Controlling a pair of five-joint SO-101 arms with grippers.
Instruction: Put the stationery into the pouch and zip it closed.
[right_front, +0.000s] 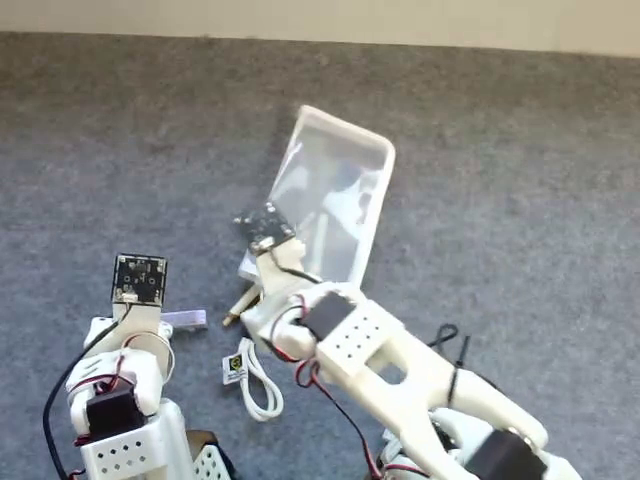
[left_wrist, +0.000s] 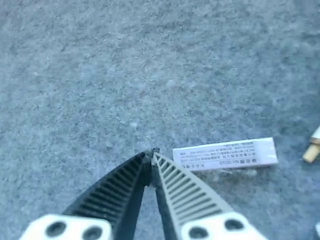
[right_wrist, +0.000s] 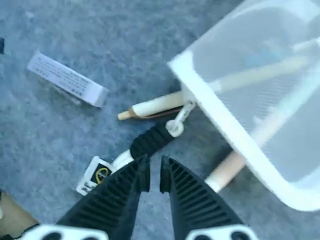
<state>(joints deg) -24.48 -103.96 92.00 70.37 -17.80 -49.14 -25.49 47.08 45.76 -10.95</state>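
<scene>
1. Two tools listed.
   - Left tool (left_wrist: 152, 154): clenched and empty, with its tips meeting. It is poised over the bare worktop (right_front: 520, 150), just beside the white block (left_wrist: 225, 154).
   - Right tool (right_wrist: 154, 167): jaws parted by a slim gap, nothing held. It hangs over the black end of the cable (right_wrist: 149, 141), near the pouch mouth.
2. Pouch (right_front: 335, 190): translucent, lying flat on the worktop with its mouth towards the arms. Long items show through its wall. A pencil (right_wrist: 225, 172) juts out of the mouth. The zip pull (right_wrist: 177, 125) lies at the mouth corner, close against the pen (right_wrist: 155, 106).
3. Three loose items:
   - the pen, partly inside the pouch;
   - the cable, looped and tagged;
   - the block, over by the left arm.
4. Step in hand, as judged: the right tool takes the next loose item, probably the cable or the pen.
5. Method advised:
   - The jaws should widen first, because the present gap looks too slim for either item.
   - The tool should descend straight down.
   - The cable is best gripped on its stiff black end, not on the slack loop.
   - The tool should stay clear of the pull and the pencil so the pouch does not shift.
6. Caution: the pencil will likely need seating fully inside before the zip can run.
</scene>
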